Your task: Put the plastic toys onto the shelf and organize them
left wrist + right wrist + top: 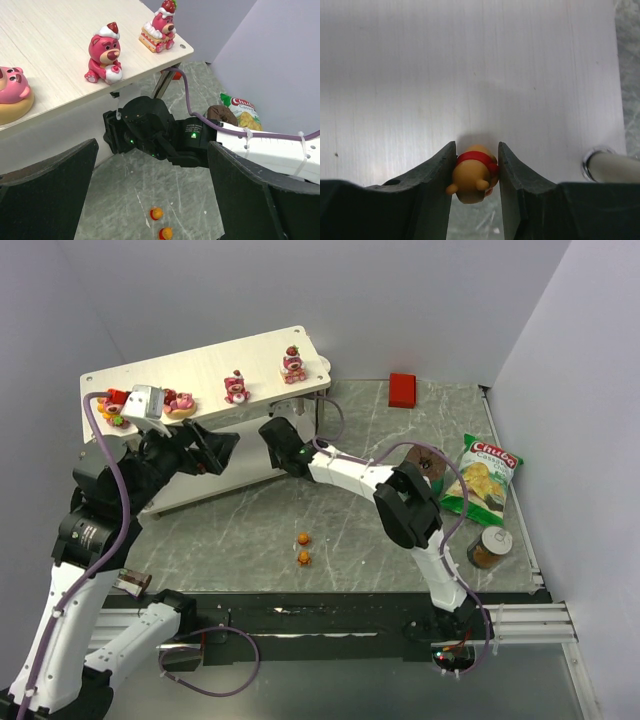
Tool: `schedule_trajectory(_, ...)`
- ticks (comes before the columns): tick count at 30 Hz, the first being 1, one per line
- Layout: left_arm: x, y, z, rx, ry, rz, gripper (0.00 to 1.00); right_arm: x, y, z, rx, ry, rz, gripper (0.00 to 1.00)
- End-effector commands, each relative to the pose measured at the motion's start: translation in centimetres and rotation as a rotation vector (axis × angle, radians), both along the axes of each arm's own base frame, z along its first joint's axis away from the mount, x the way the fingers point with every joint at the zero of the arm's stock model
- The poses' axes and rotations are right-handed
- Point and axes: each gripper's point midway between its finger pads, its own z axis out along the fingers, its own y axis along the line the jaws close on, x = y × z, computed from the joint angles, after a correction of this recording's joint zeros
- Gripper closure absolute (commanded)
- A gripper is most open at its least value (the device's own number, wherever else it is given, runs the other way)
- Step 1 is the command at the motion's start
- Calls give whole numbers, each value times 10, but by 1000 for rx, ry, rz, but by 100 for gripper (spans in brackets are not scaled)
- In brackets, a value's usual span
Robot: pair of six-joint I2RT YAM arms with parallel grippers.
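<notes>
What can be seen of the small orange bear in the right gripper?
The small orange bear is a tiny glossy plastic figurine, orange-yellow with a red band around it. Two rounded nubs point toward the camera; its face is hidden. The dark fingers of the right gripper pinch it from both sides. It is held close to a pale board of the shelf, casting a soft shadow there; whether it touches the board cannot be told.

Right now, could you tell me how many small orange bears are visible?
3: two bears on the table before the shelf, one bear pinched in the right gripper; others may be hidden.
</notes>
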Motion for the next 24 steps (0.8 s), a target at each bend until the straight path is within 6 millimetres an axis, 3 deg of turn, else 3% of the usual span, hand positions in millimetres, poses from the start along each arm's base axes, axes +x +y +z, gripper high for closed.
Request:
schedule_trajectory(1,0,0,10,12,-58,-7,4,13,4,4,-33,-4,37,92)
schedule_trajectory(9,2,4,4,36,-50,15,4,5,-6,-11,-46,83,-18,83)
schedule_trajectory(24,-3,7,-3,52,-48,24,4,9,-14,-28,-70,113,-89,43)
